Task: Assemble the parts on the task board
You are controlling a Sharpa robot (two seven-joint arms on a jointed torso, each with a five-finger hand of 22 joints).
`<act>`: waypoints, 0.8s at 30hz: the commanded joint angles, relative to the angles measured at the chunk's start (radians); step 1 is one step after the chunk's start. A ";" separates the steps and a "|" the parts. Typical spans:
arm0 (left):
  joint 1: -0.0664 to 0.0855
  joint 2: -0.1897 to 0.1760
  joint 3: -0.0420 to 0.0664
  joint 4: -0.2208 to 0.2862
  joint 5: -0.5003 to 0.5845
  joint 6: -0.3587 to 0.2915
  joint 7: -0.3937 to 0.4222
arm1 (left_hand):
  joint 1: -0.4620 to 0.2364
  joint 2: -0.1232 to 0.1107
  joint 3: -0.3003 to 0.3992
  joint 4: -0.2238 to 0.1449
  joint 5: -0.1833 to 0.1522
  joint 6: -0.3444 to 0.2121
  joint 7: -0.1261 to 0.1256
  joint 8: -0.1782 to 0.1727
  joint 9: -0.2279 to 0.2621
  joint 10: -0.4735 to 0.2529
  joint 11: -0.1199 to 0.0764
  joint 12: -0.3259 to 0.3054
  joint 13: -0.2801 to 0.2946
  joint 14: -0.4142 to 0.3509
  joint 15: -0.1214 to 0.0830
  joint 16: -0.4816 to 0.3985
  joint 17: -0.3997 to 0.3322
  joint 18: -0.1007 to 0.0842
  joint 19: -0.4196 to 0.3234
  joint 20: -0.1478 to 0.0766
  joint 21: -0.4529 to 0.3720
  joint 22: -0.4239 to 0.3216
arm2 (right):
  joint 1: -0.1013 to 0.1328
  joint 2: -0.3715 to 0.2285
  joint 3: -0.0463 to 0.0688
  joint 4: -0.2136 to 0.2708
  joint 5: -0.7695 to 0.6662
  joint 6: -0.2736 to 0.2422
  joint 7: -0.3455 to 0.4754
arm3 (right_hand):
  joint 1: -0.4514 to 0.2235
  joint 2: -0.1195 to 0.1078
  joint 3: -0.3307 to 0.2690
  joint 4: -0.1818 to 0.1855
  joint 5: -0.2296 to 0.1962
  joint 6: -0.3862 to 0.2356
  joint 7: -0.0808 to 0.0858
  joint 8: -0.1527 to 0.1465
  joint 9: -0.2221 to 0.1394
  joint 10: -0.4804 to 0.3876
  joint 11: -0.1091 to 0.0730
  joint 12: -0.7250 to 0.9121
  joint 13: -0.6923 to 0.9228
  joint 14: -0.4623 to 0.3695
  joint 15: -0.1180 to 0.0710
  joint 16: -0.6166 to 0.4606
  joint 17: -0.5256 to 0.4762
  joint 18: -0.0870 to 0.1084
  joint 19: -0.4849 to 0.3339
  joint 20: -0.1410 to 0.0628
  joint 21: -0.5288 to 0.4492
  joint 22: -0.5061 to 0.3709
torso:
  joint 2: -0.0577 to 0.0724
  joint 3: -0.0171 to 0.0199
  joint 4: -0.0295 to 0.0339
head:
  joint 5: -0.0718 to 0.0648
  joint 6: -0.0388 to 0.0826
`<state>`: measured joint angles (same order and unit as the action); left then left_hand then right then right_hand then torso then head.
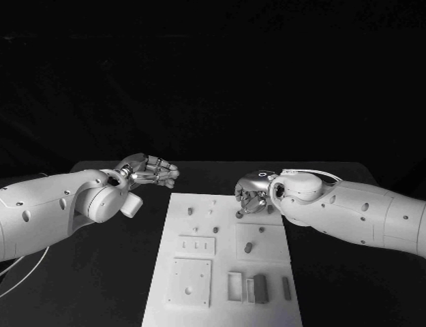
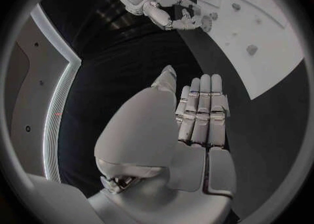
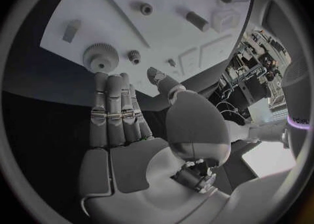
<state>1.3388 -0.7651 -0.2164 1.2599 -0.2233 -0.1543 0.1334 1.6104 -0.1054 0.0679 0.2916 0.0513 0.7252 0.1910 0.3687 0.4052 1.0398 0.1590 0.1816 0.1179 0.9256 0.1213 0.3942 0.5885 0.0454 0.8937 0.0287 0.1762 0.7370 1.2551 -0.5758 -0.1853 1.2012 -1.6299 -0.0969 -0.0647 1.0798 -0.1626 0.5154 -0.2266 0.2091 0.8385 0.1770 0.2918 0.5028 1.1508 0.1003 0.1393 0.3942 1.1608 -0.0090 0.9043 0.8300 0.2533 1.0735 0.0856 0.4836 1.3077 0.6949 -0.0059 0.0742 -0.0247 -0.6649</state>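
You see no readable writing on the white rectangular task board [image 1: 223, 272], which lies in the middle of the black tabletop [image 1: 105, 272]. It carries small grey parts: a large toothed gear [image 3: 100, 56], a smaller gear [image 3: 133, 55], short pegs [image 3: 197, 21] and upright rectangular blocks [image 1: 260, 288] near its near end. Your left hand [image 1: 150, 170] hovers beside the board's far left corner, fingers straight, grasping nothing. Your right hand [image 1: 251, 197] hangs over the board's far right corner, fingers extended, empty.

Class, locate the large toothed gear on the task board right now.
In the right wrist view, the large gear lies on the task board, just beyond the right hand's fingertips, beside a smaller gear.
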 commanded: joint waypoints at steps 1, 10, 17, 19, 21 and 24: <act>0.004 0.000 0.002 0.006 -0.003 -0.002 0.007 | -0.011 -0.002 -0.004 0.000 0.001 -0.003 0.025 -0.005 -0.002 0.000 0.003 -0.005 -0.001 0.003 0.003 -0.006 0.001 0.008 0.006 -0.004 -0.005 0.002 | -0.004 0.003 -0.001 0.001 -0.028 0.049 -0.002 | 0.001 0.009 -0.001 -0.007 -0.003 0.005 0.003 -0.006 -0.003 -0.005 0.001 -0.007 -0.005 0.007 0.002 0.007 -0.001 0.008 -0.005 -0.003 0.006 0.026 | 0.007 -0.0019 0.0030 | -0.001 -0.001; 0.006 -0.002 0.003 0.013 -0.003 -0.002 0.006 | -0.012 -0.002 -0.004 0.000 0.001 -0.003 0.025 -0.005 -0.002 0.000 0.003 -0.005 -0.001 0.004 0.003 -0.007 0.002 0.008 0.006 -0.005 -0.005 0.002 | -0.015 0.018 -0.003 -0.014 -0.066 0.037 -0.018 | 0.005 0.018 0.002 -0.021 -0.003 0.010 0.004 -0.007 -0.010 -0.001 0.002 -0.013 -0.023 0.013 0.002 0.031 -0.001 0.008 0.000 -0.008 0.030 0.026 | 0.015 -0.0036 0.0065 | -0.002 0.001; 0.006 0.004 0.003 0.012 -0.003 -0.001 0.005 | -0.013 -0.003 -0.003 -0.001 0.001 -0.003 0.025 -0.006 -0.002 0.000 0.003 -0.006 -0.001 0.004 0.002 -0.008 0.003 0.009 0.007 -0.005 -0.006 0.002 | -0.022 0.026 -0.005 -0.016 -0.085 0.031 -0.027 | 0.022 0.021 0.009 -0.049 -0.003 0.009 0.005 -0.011 -0.019 -0.030 0.015 -0.035 -0.048 0.009 0.013 0.054 -0.001 0.008 0.000 -0.010 0.051 0.026 | 0.022 -0.0041 0.0092 | -0.001 0.002; 0.006 0.004 0.003 0.014 -0.003 -0.001 0.005 | -0.013 -0.003 -0.002 -0.001 0.001 -0.003 0.025 -0.006 -0.003 0.000 0.003 -0.006 -0.001 0.004 0.002 -0.008 0.004 0.009 0.007 -0.005 -0.006 0.002 | -0.023 0.028 -0.005 -0.017 -0.086 0.032 -0.027 | 0.023 0.022 0.010 -0.052 -0.003 0.009 0.005 -0.011 -0.021 -0.030 0.015 -0.036 -0.053 0.010 0.013 0.063 0.000 0.008 0.002 -0.012 0.058 0.026 | 0.023 -0.0049 0.0103 | -0.003 0.004; 0.006 0.003 0.003 0.014 -0.003 -0.001 0.005 | -0.013 -0.003 -0.002 -0.001 0.001 -0.003 0.025 -0.006 -0.003 0.000 0.004 -0.006 -0.001 0.004 0.002 -0.008 0.004 0.009 0.007 -0.005 -0.006 0.002 | -0.023 0.028 -0.006 -0.018 -0.086 0.034 -0.027 | 0.024 0.023 0.010 -0.053 -0.003 0.008 0.005 -0.012 -0.022 -0.029 0.015 -0.036 -0.055 0.010 0.013 0.066 0.000 0.008 0.002 -0.012 0.060 0.026 | 0.025 -0.0053 0.0120 | -0.004 0.004; 0.006 0.002 0.003 0.015 -0.003 -0.001 0.004 | -0.013 -0.003 -0.002 -0.001 0.001 -0.003 0.025 -0.006 -0.003 0.000 0.004 -0.006 -0.001 0.004 0.002 -0.008 0.004 0.009 0.007 -0.005 -0.006 0.002 | -0.023 0.031 -0.006 -0.026 -0.089 0.034 -0.028 | 0.024 0.023 0.011 -0.054 -0.003 0.008 0.005 -0.012 -0.022 -0.029 0.015 -0.036 -0.056 0.010 0.014 0.068 0.000 0.008 0.002 -0.012 0.062 0.026 | 0.027 -0.0059 0.0124 | -0.004 0.004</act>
<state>1.3431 -0.7639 -0.2142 1.2715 -0.2246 -0.1552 0.1328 1.6064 -0.1093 0.0679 0.2915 0.0512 0.7252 0.1910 0.3688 0.4035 1.0399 0.1590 0.1816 0.1179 0.9256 0.1213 0.3904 0.5909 0.0379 0.8974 0.0250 0.1762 0.7376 1.2326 -0.5461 -0.1908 1.1772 -1.6935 -0.0746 -0.0850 1.0979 -0.1446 0.5260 -0.2733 0.2091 0.8434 0.1790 0.2852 0.4822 1.1379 0.0988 0.1084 0.3392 1.1693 0.0009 0.9702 0.8301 0.2419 1.0740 0.0779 0.5421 1.3075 0.7190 -0.0110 0.0849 -0.0282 -0.6610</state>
